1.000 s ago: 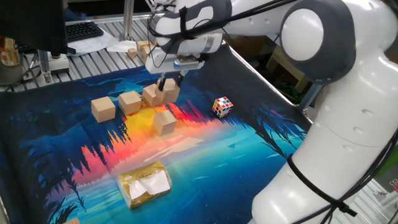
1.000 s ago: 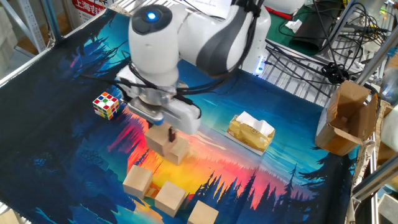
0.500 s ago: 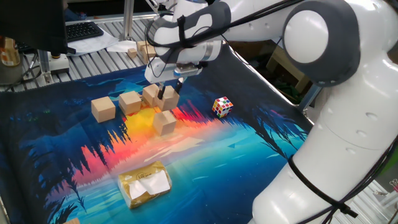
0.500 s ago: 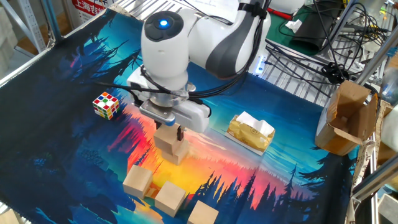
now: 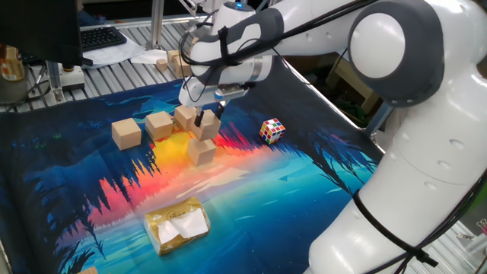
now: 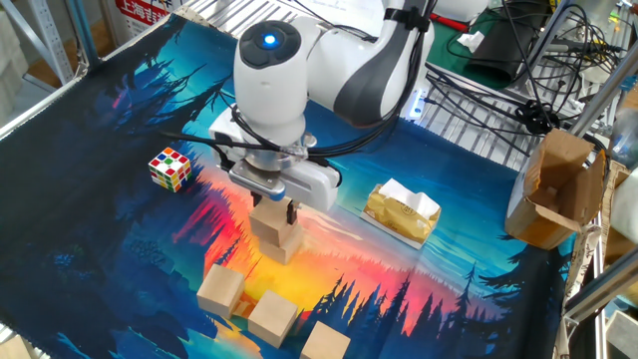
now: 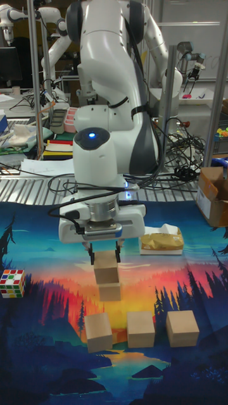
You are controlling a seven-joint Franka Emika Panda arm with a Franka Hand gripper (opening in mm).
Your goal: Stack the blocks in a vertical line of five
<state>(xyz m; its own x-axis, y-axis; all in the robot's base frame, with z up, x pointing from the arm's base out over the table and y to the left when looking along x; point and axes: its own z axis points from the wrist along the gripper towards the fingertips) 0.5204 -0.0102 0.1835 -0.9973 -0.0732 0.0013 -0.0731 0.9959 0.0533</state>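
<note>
On the printed sunset mat (image 5: pixel 304 198), a multicoloured puzzle cube (image 5: pixel 272 130) sits near one edge, a yellowish wrapped packet (image 5: pixel 177 223) well apart from it.

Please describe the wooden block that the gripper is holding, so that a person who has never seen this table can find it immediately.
Find the white robot arm above the colourful sunset mat. Follow it down to the gripper, near the mat's orange middle. The held block sits between the fingers, directly above another block. The three other blocks lie apart in a row on the mat.
</note>
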